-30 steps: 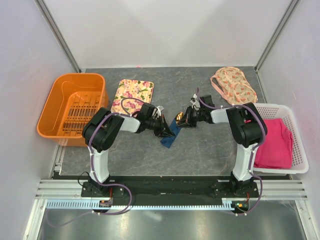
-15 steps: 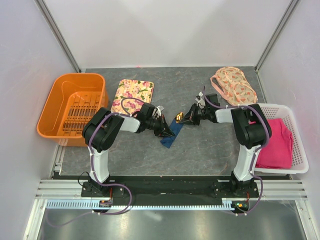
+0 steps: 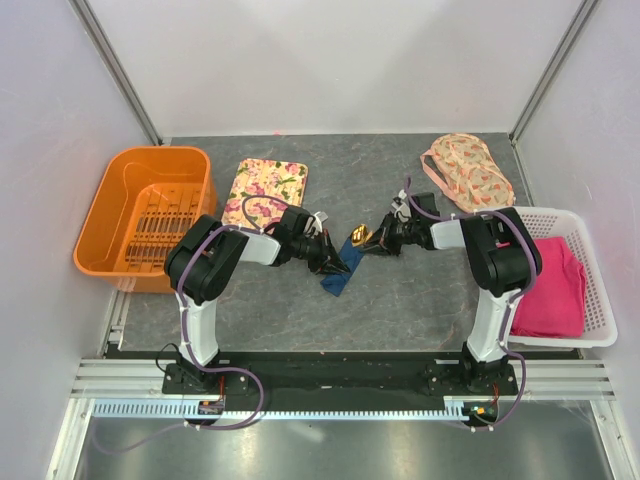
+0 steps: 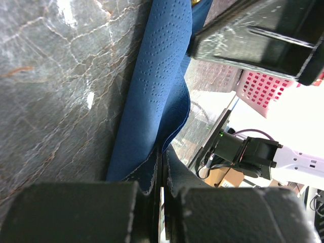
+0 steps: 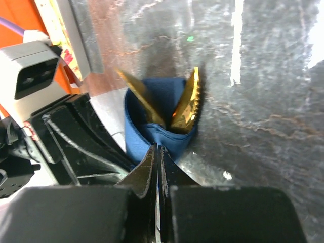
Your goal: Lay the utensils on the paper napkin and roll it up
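The counter [image 3: 420, 300] is a grey, marble-veined slab, glossy enough to throw white glare streaks in both wrist views. It sits in a booth of plain white walls [image 3: 330, 60] with slanting metal posts at the back corners. An orange crate [image 3: 105, 205] with a slotted floor stands at the left edge, and a floral tray [image 3: 266, 186] lies just beside it toward the middle. A patterned cloth [image 3: 468, 172] is bunched at the far right, and a white basket [image 3: 596, 300] at the right edge holds a pink cloth [image 3: 548, 285]. Near the counter's middle, between the two arms, lies the paper napkin [image 4: 157, 96], dark blue and dotted with embossing, curled into a loose roll running from near left to far right. The utensils [image 5: 186, 104] poke out gold from the roll's far end, with the blue sheet wrapped round them. The left end effector [image 4: 161, 174] is closed on the napkin's edge, the paper caught between its fingers. The right end effector [image 5: 158, 154] is closed too, its tips pinching the rim of the roll just below the gold ends.
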Available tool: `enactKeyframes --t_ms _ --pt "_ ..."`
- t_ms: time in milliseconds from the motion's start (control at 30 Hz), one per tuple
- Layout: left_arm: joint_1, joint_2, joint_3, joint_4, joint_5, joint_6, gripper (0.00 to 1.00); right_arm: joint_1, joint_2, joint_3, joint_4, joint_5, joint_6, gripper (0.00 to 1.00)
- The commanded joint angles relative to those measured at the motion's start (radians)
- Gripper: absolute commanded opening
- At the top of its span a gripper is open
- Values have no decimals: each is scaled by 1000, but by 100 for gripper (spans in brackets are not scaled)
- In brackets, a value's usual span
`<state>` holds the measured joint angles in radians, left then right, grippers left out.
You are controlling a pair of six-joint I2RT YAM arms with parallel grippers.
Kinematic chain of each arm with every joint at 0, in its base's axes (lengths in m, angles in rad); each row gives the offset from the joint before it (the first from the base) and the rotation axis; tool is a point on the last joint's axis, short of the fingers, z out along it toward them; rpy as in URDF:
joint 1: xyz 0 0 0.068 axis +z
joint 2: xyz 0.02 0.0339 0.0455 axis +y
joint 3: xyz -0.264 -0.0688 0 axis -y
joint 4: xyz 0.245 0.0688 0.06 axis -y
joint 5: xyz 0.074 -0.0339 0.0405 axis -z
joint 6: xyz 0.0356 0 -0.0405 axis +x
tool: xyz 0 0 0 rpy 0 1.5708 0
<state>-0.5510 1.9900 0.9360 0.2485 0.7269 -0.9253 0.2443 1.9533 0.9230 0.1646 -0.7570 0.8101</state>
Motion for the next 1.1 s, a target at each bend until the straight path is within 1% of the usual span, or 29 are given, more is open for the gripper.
enactKeyframes --t_ms 0,333,633,933,1067 --pt "6 23 3 -52 -49 60 2 12 19 2 23 7 -12 0" --pt "6 21 4 -52 -46 65 2 50 25 8 21 11 -5 0" --pt "6 6 7 -48 -38 72 2 52 70 2 3 39 -31 0" --pt "8 -92 3 43 8 17 2 52 108 -19 -17 77 -43 0" --pt "8 -103 -5 78 25 -7 2 53 107 -18 -33 94 -52 0"
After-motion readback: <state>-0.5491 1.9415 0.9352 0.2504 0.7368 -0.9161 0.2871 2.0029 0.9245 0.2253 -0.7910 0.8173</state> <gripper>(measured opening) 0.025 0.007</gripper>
